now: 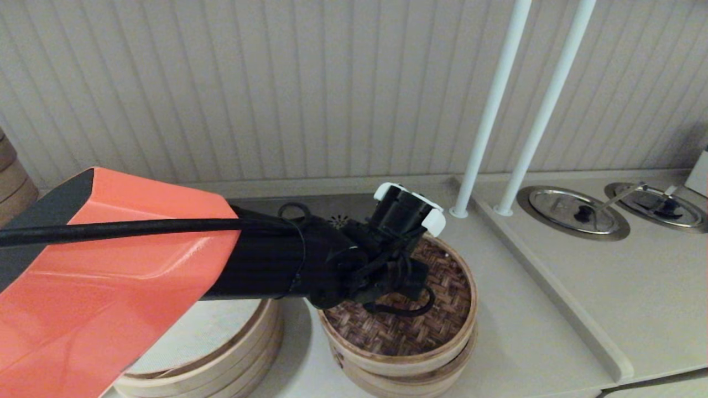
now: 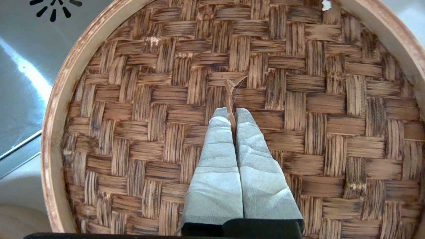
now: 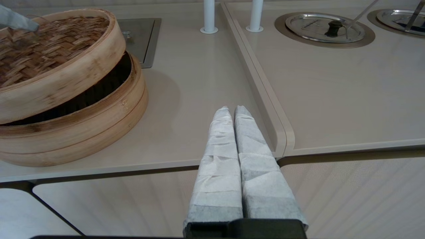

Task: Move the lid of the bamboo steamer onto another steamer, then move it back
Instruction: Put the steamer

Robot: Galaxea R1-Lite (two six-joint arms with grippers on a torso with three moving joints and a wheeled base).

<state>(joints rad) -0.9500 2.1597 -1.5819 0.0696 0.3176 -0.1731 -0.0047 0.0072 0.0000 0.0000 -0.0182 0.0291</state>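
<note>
The left end effector [image 2: 232,116] pinches the centre loop of the round reddish-brown woven bamboo lid [image 2: 298,99], tilted over the low pale bamboo basket [image 3: 99,126] beneath; level it before seating; the right end effector [image 3: 232,111], closed and empty, hangs off the worktop [image 3: 199,83] edge.

**Orange shell, black wrist, grey-wrapped fingers**

The left arm's broad orange-red angular shell [image 1: 105,265] has a dark grey upper edge, and a thick black cable [image 1: 127,228] runs along it. Beyond it comes a glossy black cylindrical wrist section [image 1: 265,260] with a small black cable loop. The black gripper head carries white rounded end caps [image 1: 434,219]. Both grippers' tapered fingers [image 2: 219,159] [image 3: 219,159] are wrapped in creased pale grey tape, set in black bases.
</note>
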